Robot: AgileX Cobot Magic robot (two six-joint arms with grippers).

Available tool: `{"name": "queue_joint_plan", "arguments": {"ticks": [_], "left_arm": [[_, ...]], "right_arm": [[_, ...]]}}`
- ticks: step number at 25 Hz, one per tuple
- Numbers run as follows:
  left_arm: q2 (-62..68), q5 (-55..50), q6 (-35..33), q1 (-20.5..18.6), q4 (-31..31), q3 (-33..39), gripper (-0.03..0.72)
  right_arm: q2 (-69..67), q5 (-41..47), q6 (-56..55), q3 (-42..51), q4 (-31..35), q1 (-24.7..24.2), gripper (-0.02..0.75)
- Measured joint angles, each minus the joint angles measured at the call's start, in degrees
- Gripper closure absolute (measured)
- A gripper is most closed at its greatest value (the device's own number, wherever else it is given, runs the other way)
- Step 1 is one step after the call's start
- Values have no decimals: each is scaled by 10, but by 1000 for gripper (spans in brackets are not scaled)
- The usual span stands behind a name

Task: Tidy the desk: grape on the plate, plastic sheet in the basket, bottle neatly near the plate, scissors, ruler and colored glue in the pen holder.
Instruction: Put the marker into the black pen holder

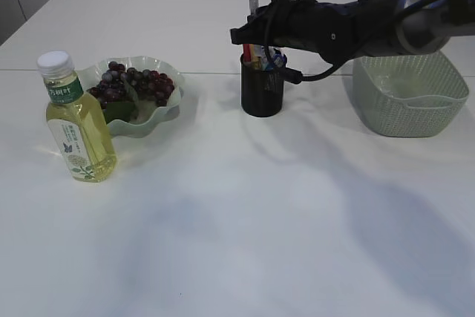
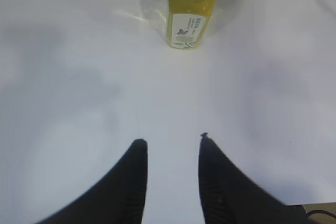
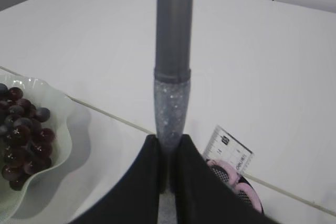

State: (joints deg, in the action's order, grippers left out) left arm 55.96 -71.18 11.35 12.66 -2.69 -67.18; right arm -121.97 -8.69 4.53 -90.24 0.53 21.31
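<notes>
The glue (image 3: 173, 77) is a thin, stiff, light stick with a smooth side, so it could slip. The right gripper (image 3: 167, 153) pinches it tight around the middle and holds it upright, just over the pen holder (image 1: 262, 93). The ruler (image 3: 228, 150) and scissors (image 3: 233, 182) sit inside. The left gripper (image 2: 170, 142) is open and holds nothing, well back from the bottle (image 2: 191, 11) on the tabletop (image 1: 260, 206).

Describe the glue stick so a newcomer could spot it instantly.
Find the black pen holder at the table's centre, between the green plate of grapes and the pale basket. Directly above it the right gripper is shut on the glitter glue, held upright. Unlike the ruler and pink-handled scissors already in the holder, it is a clear, silver-speckled tube with a long dark grey cap.
</notes>
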Motion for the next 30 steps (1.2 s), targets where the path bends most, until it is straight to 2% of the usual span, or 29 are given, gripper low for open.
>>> {"name": "queue_joint_plan", "arguments": {"ticks": [8, 25, 30], "left_arm": [[0, 0, 0, 0, 0, 0, 445], [0, 0, 0, 0, 0, 0, 445], [0, -1, 0, 0, 0, 0, 440]], "right_arm": [[-8, 7, 0, -3, 20, -25, 689], [-8, -9, 0, -3, 20, -25, 689], [-34, -10, 0, -29, 20, -25, 687]]}}
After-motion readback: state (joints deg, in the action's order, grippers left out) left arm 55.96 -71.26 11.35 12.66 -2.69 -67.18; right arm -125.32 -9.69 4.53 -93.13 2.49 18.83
